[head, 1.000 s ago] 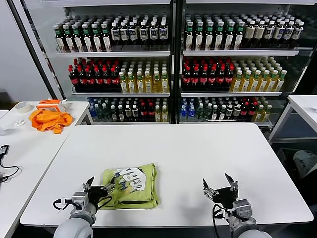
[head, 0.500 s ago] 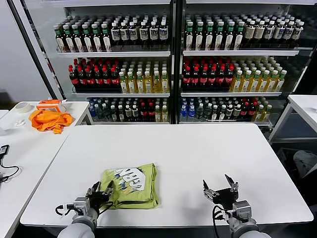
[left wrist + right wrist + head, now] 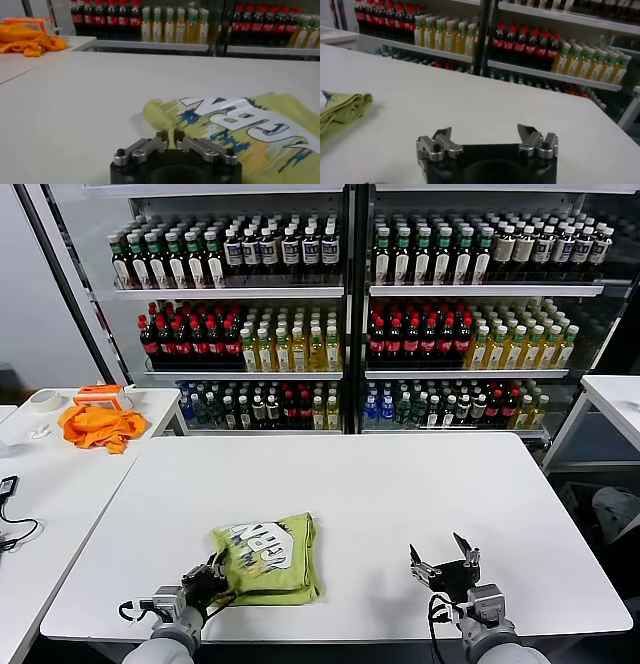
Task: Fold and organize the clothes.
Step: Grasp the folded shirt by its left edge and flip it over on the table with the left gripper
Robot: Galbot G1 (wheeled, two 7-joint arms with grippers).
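Left end effector (image 3: 171, 141) pinches a soft corner fold of the folded lime-green T-shirt (image 3: 270, 556); right end effector (image 3: 444, 568) gapes.

Folded lime-green T-shirt (image 3: 266, 556), print up

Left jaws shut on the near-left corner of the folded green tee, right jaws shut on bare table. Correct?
Not quite. The right gripper has its jaws wide open over bare table, as the right wrist view shows. The rest holds: the left gripper is shut, pinching the corner of the folded lime-green T-shirt.
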